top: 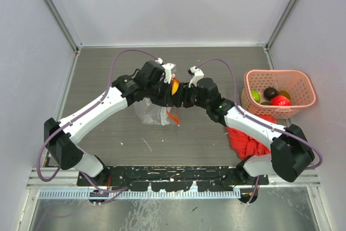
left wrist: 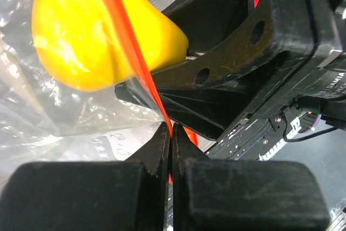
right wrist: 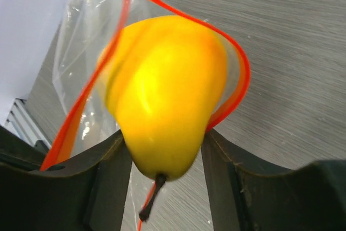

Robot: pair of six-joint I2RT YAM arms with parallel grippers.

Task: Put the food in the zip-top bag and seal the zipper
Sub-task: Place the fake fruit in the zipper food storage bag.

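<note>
Between zipper point(right wrist: 247, 74) edges, yellow pear point(right wrist: 162, 106)

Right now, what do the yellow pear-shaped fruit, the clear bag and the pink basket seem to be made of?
Yellow pear-shaped toy fruit: probably moulded plastic, smooth with a soft sheen; even colour, broad highlight.
Clear thin zip-top bag: flimsy transparent plastic film, glossy; it crinkles and glints.
Pink lattice basket: likely rigid plastic, matte-looking; uniform pink openwork walls.

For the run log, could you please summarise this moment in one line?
left hand: shut on red-orange zipper strip of clear plastic zip-top bag | right hand: holding yellow pear-shaped toy fruit in bag mouth
</note>
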